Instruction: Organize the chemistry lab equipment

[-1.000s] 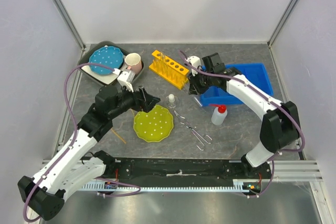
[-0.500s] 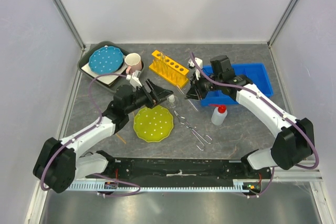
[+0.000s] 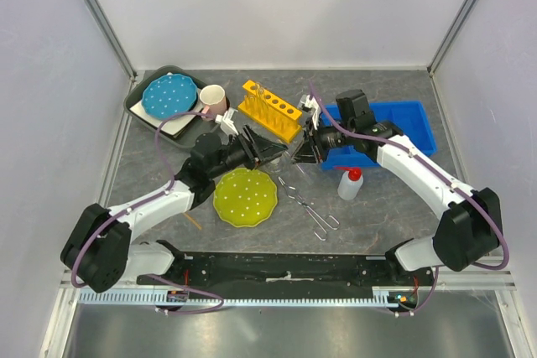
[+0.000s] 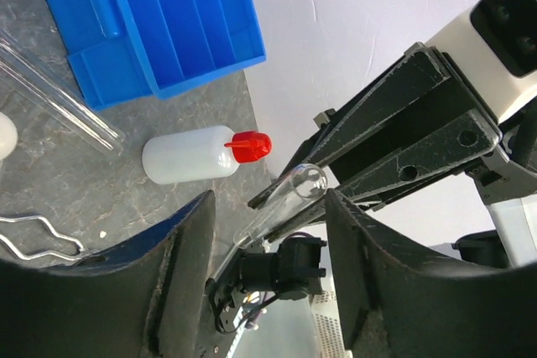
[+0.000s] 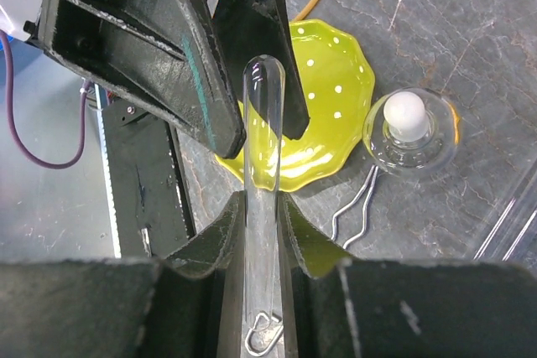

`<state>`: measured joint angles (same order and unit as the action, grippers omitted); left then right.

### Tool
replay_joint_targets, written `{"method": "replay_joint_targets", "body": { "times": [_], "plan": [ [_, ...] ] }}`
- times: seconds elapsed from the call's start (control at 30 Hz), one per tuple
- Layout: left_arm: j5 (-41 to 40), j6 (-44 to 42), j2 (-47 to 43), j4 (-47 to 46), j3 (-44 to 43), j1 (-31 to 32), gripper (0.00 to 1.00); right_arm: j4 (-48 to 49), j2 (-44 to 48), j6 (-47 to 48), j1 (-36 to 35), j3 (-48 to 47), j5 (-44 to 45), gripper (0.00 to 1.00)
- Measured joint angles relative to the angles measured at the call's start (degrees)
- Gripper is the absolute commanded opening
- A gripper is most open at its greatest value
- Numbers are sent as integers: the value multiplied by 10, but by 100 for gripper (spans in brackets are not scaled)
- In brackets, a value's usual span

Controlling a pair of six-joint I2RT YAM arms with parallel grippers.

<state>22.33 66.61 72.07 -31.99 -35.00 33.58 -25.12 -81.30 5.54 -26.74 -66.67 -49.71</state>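
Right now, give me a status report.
Right claw shut on clear tube. Left claw open, jaws flanking its tip. Nothing else between them.

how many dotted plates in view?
2. The blue plate sits in the dark tray at far left, beside the pink mug; the yellow-green plate lies on the table near centre. No others visible.

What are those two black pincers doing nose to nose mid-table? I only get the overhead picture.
Observer: The right pincer grips a thin clear tube, pointed at the other one.
Visitor: Has the left one caught it?
Observer: The left pincer has a finger on each side of the tube's rounded end; jaws look open.
Visitor: Anything hidden below them?
Observer: A small clear white-capped flask, standing beside the yellow-green dotted plate.
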Motion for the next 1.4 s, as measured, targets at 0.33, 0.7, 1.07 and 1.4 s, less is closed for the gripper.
{"method": "replay_joint_targets", "body": {
  "times": [0.33, 0.7, 1.07, 1.4],
  "plan": [
    [1, -29, 0, 34, -19, 27, 40, 9, 0, -9, -1, 7, -13, 25],
    [5, -123, -5, 135, -56, 31, 5, 7, -21, -12, -7, 7, -21, 26],
    [7, -191, -20, 186, -66, 31, 2, -13, -43, 10, -19, 5, -24, 54],
    [-33, -269, -52, 270, -111, 4, 2, -95, -51, 90, -19, -51, 5, 98]
  ]
}}
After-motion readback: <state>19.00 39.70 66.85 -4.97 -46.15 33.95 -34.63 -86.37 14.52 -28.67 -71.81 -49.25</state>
